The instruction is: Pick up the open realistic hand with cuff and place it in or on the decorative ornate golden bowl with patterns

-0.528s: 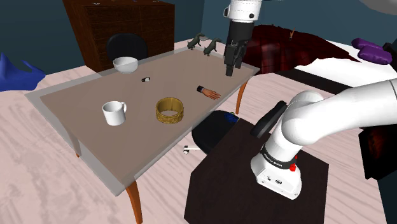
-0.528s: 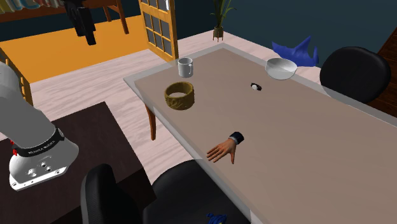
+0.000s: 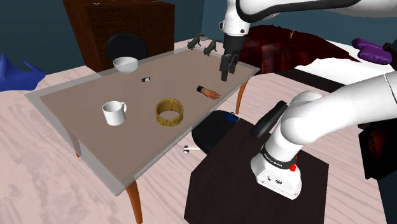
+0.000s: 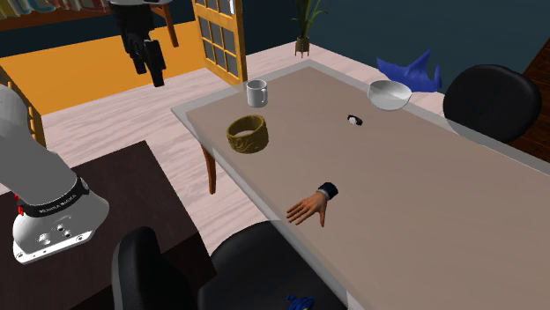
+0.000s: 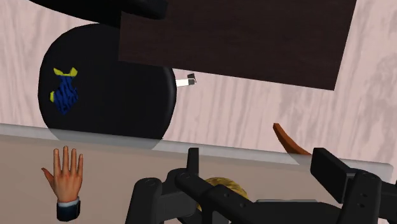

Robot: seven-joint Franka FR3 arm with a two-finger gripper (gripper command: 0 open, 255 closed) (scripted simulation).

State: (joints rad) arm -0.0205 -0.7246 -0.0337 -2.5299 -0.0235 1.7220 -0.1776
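Gripper (image 3: 226, 69) hangs spread near the table's (image 3: 83, 95) edge in the shoulder view, at 1 o'clock from the cuffed hand (image 3: 208, 93); the golden bowl (image 3: 169, 111) sits at 8 o'clock from that hand. In the second exterior view, the gripper (image 4: 150, 66) hovers at 10 o'clock from the bowl (image 4: 247, 134), with the hand (image 4: 310, 207) at 5 o'clock. In the wrist view, the hand (image 5: 67, 181) lies flat on the table, outside the parted fingers (image 5: 149, 197).

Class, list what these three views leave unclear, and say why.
- Golden bowl: wrist view, mostly hidden behind the gripper; its patterns cannot be read.
- Small black-and-white object on the table: both exterior views, too small to identify.
- Blue item on the black chair: second exterior view, cut off by the bottom edge.
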